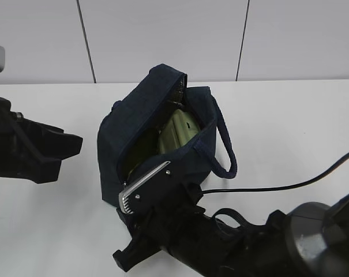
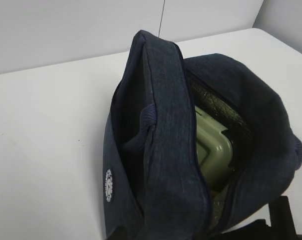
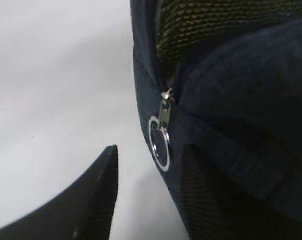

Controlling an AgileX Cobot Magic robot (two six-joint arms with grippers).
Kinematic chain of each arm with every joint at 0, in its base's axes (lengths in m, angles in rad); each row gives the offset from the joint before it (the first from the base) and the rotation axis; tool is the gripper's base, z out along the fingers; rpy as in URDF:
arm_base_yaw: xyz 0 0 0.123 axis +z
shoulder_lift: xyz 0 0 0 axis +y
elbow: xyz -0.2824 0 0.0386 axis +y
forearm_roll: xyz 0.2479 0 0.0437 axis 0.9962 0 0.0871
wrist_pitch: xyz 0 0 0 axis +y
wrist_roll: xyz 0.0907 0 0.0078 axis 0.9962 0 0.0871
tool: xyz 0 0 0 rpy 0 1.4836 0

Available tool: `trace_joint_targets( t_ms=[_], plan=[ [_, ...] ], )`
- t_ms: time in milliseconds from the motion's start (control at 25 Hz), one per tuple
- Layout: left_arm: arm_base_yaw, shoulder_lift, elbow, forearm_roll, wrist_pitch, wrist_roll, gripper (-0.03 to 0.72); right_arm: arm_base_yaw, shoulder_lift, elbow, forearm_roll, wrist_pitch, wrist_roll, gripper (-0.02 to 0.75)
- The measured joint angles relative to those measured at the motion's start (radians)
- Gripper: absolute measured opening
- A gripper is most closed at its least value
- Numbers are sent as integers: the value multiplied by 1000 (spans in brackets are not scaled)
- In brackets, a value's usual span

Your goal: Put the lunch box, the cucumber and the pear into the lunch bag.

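While the lunch bag [image 1: 162, 138] stands on the white table [image 1: 289, 127] with its top unzipped, the lunch box [image 1: 177, 131] sits inside it, its sage-green lid showing against the lining. Neither cucumber nor pear can be made out. At the bag's near end the ring pull [image 3: 159, 142] hangs between the parted fingers [image 3: 86, 205] of the right gripper [image 1: 141, 196], which grasp nothing. Well to the left, the left gripper [image 1: 62, 151] is apart from the bag; it is partly open.
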Motion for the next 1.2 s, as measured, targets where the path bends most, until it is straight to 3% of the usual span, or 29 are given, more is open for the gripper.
trace_joint_targets(
  t_ms=[560,680,760,840,1200],
  plan=[
    [0,0,0,-2,0,0,241,-2,0,-94,44,200,-63,322],
    [0,0,0,-2,0,0,241,-4,0,-96,44,212,-82,213],
    [0,0,0,-2,0,0,241,-4,0,-96,50,217,-105,70],
    [0,0,0,-2,0,0,241,-4,0,-96,63,225,-130,13],
    [0,0,0,-2,0,0,241,-4,-150,-96,159,363,-267,0]
  ],
)
